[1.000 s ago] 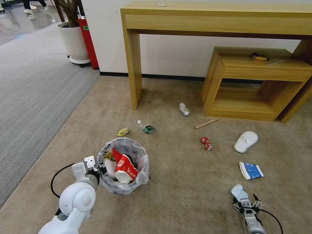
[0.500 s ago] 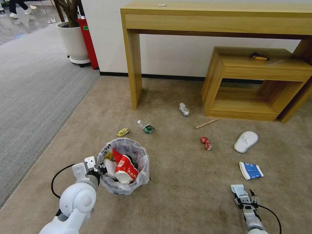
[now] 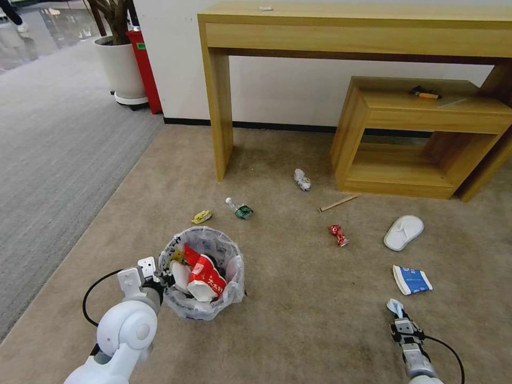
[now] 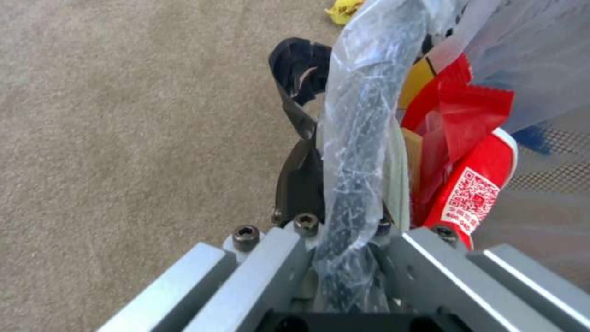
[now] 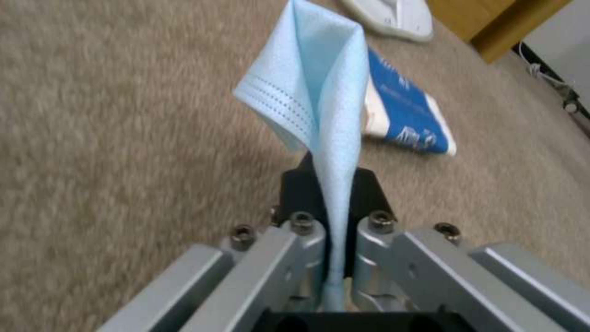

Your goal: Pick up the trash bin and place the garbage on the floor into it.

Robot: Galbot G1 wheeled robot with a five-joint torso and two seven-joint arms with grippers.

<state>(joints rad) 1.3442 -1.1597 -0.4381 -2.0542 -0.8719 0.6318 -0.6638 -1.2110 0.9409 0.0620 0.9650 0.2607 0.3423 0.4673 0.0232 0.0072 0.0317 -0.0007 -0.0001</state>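
Jaws, left gripper (image 3: 166, 277): clamped on the bag-lined rim of the trash bin (image 3: 202, 309).
Jaws, right gripper (image 3: 400, 320): pinched together on a pale blue face mask, which stands up from the tips.
Trash bin: on the beige floor (image 3: 298, 298), front left, holding red wrappers and a cup.
Garbage loose on floor: blue-white packet (image 3: 412, 280) just beyond the right gripper; white slipper (image 3: 404, 232); red wrapper (image 3: 338, 235); small bottle (image 3: 240, 209); wooden stick (image 3: 338, 202).
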